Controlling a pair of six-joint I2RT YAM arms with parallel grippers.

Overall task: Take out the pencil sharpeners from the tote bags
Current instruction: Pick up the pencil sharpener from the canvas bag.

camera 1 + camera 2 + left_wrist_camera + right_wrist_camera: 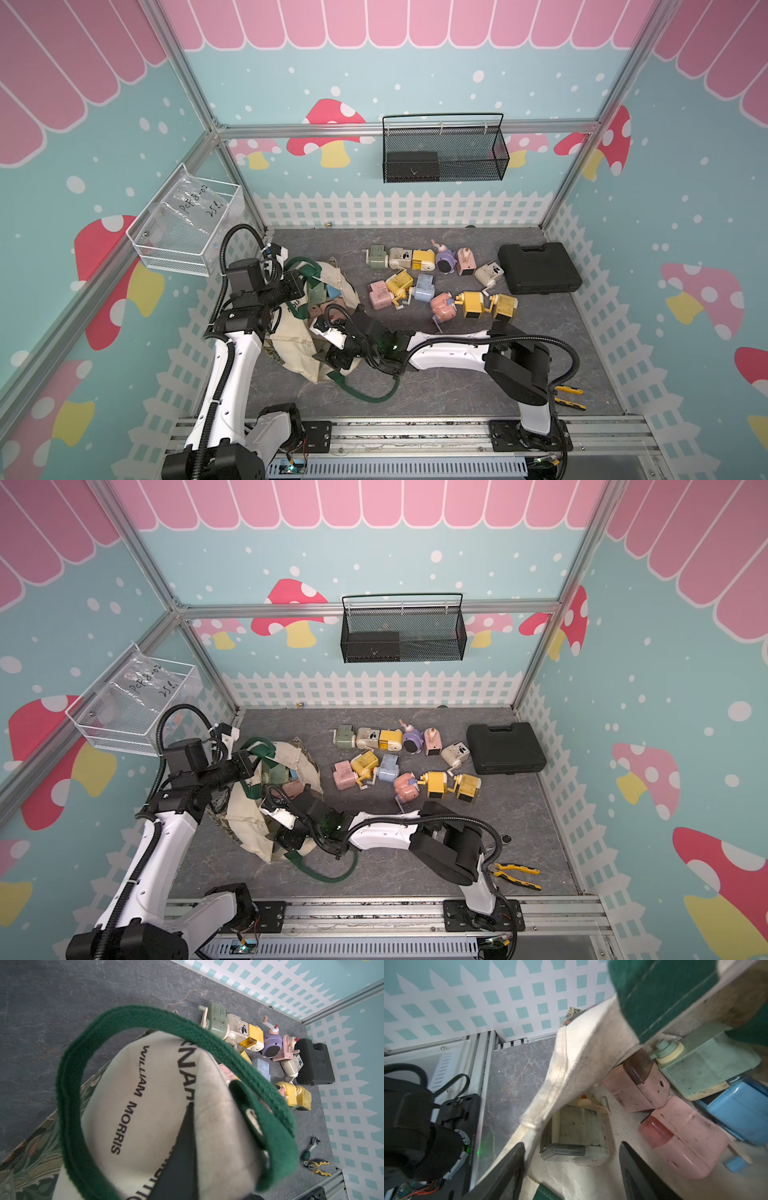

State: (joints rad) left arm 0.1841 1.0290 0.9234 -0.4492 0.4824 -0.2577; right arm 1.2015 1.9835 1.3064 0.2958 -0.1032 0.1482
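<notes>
Right hand [571, 1147] gapes wide by the cream sharpener [581, 1126]: hard, likely slippery, so pinch its flat sides. Left hand [303, 286] pinches the soft bag [291, 349].

cream sharpener [577, 1136] partly under bag [583, 1049], pliers [571, 390] part-hidden

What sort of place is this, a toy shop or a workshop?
Probably a robot test booth: two white arms bolted to a front rail, an aluminium frame lined with printed mushroom wallpaper, and pencil sharpeners beside a tote bag on a grey tabletop.
</notes>
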